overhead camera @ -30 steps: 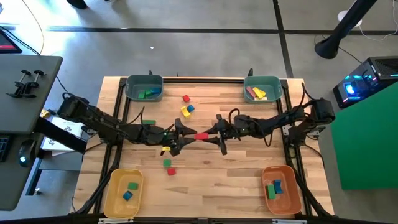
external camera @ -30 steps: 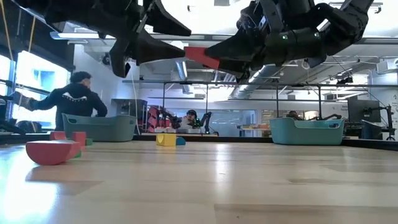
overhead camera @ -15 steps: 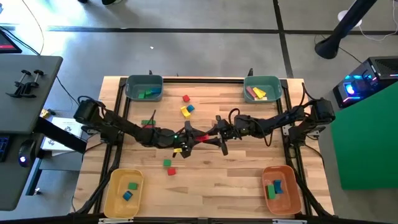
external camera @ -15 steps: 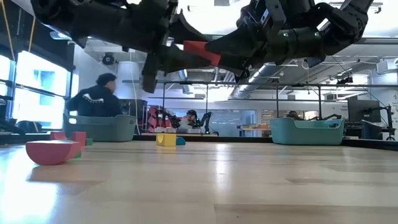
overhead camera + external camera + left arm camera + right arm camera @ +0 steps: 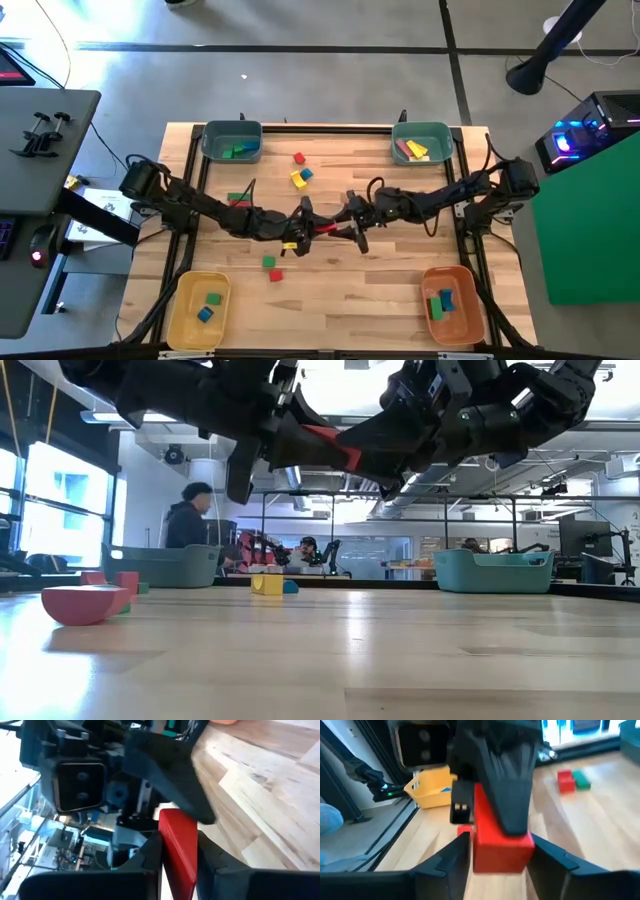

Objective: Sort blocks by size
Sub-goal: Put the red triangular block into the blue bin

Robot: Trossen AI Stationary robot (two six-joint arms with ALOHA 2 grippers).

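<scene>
A red bar block [image 5: 327, 228] hangs in the air over the middle of the table, between my two grippers. My right gripper [image 5: 346, 227] comes from the table's right and is opening around the block's right end. My left gripper [image 5: 311, 224] comes from the left, its fingers around the left end. The block also shows in the low view [image 5: 331, 446], well above the tabletop. Loose blocks lie on the table: red [image 5: 299, 158], yellow and blue [image 5: 299, 177], green [image 5: 238, 197], red [image 5: 291, 243], green [image 5: 268, 262], red [image 5: 275, 275]. My left gripper pinches the red block's left end [image 5: 176, 851] between its two fingers [image 5: 150, 855], level, from the table's left and along the bar. The block is clear of the table. My right gripper is freeing the block's other end [image 5: 500, 851] from between its two fingers [image 5: 451, 861], level, from the table's right. The block lies roughly level between the two grippers.
Teal bins stand at the far left [image 5: 232, 128] and far right [image 5: 421, 128]. A yellow bin [image 5: 186, 318] is near left and an orange bin [image 5: 462, 318] near right, each with blocks. A pink rounded block [image 5: 83, 603] lies near the low camera. A person moves behind the table.
My left gripper has moved toward the table's right, up to the red block that my right gripper held still in the air, and now has its fingers around the block's left end. The block has stayed in place.
</scene>
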